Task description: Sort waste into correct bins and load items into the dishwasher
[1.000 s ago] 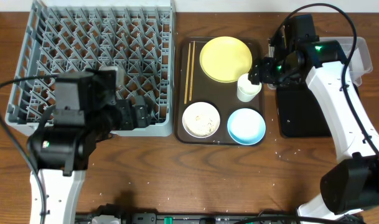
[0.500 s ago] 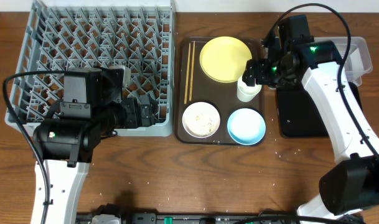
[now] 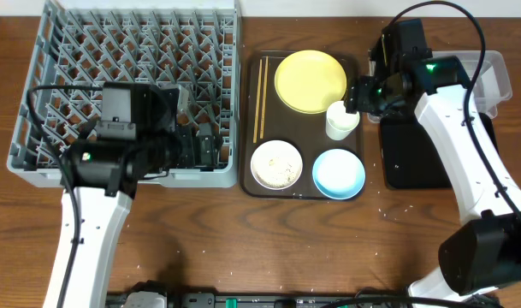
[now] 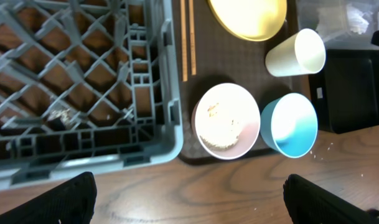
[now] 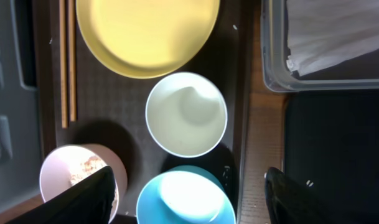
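My right hand [image 5: 189, 183] has its fingers spread wide with nothing between them. In its wrist view the small white cup [image 5: 186, 115] stands upright just beyond the fingertips, centred on the gap. The light blue bowl [image 5: 186, 199] lies below the gap, and the white bowl [image 5: 74, 174], with rice grains in it, is by the left finger. Past the cup is the yellow plate [image 5: 145, 31], with the chopsticks [image 5: 68, 62] off to its left, all on the brown serving tray [image 5: 242, 74]. To the hand's right are the clear tub [image 5: 270, 62], holding the crumpled white napkin [image 5: 338, 31], and the black tray [image 5: 338, 149].

My left hand [image 4: 186, 186] is also spread and empty, above the near edge of the grey dish rack [image 4: 71, 81] where it meets the bench [image 4: 195, 199].
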Action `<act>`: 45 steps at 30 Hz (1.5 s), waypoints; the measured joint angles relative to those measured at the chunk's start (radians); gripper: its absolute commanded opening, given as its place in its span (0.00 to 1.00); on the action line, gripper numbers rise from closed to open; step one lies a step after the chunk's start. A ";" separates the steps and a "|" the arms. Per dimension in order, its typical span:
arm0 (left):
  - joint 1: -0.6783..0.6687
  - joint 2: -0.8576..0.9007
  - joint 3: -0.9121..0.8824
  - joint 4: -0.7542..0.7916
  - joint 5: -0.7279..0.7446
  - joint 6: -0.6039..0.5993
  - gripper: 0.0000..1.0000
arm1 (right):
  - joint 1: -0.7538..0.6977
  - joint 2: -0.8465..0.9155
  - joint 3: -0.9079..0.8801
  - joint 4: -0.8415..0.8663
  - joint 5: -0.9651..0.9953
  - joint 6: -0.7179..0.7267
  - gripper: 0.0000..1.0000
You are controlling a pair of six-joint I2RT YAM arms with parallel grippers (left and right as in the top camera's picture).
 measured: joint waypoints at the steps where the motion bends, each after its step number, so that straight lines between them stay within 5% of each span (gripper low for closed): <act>1: -0.001 0.009 0.000 0.007 0.006 0.000 0.97 | 0.000 0.005 0.000 0.002 0.004 0.004 0.71; 15: -0.002 0.025 0.000 0.057 0.023 0.000 0.97 | 0.008 0.243 0.000 0.038 0.037 0.008 0.69; 21: -0.002 0.025 0.000 0.057 0.023 0.000 0.97 | 0.008 0.307 0.000 0.045 0.051 0.013 0.60; 26: -0.002 0.025 0.000 0.058 0.023 0.000 0.97 | 0.008 0.310 -0.001 0.048 0.061 0.019 0.36; 30: -0.002 0.025 0.000 0.060 0.023 0.000 0.96 | 0.008 0.310 -0.001 0.048 0.064 0.020 0.01; 39: -0.001 0.025 0.000 0.066 0.051 -0.001 0.96 | 0.008 0.300 -0.002 0.043 0.050 0.022 0.01; 45: 0.039 0.025 0.000 0.113 0.233 0.013 0.96 | 0.005 0.152 -0.005 0.081 -0.102 -0.009 0.01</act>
